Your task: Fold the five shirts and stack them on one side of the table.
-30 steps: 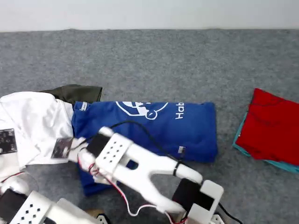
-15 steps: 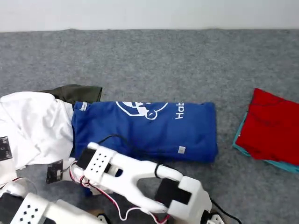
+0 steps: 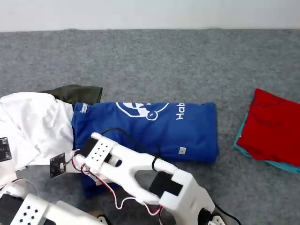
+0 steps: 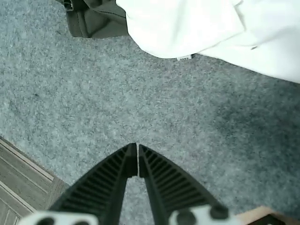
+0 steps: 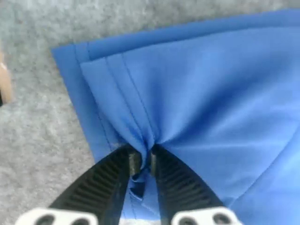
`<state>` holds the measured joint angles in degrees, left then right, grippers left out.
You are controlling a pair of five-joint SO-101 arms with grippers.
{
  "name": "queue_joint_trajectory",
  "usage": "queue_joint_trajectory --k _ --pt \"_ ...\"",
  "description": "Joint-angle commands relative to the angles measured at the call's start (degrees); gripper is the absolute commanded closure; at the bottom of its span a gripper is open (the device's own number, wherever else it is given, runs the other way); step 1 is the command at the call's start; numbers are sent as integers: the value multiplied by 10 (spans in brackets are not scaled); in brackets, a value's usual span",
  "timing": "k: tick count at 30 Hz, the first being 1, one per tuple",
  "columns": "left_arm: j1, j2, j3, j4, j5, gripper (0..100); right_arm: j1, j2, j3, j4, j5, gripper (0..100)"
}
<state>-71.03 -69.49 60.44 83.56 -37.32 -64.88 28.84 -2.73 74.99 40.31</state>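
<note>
Grey carpet (image 3: 187, 61) lies below a white wall (image 3: 150, 14), wooden boards (image 4: 18, 187) beside it.

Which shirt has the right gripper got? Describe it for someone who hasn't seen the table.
On the grey table, look at the middle, between the white shirt and the red shirt. The blue shirt lies there, the only one with white print, its near edge pinched by the right gripper.

You have a table (image 3: 197, 61) covered edge to edge in grey felt-like fabric, evenly lit, no hard shadows. A plain white wall (image 3: 150, 13) runs along its far edge. Wood-grain planking (image 4: 16, 187) shows beyond one edge.
</note>
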Motion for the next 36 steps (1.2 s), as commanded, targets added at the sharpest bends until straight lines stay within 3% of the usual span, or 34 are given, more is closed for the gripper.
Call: queue_joint_trajectory --k 1,9,15,24,30,36 --pt "-4 -4 -7 -15 -4 986 1 8 -10 26 13 987" --pt "-4 -4 -7 -15 -4 986 1 4 -11 52 11 980" --pt "-4 -4 -7 -15 -4 986 2 -18 -67 150 -46 847" --pt "-4 -4 -6 -15 -4 986 -31 -51 -91 208 -27 839" --pt "-4 -4 -6 -15 -4 986 -50 -37 -68 155 -75 728" --pt "-4 -4 -7 -15 -4 986 -41 35 -66 111 -55 766"
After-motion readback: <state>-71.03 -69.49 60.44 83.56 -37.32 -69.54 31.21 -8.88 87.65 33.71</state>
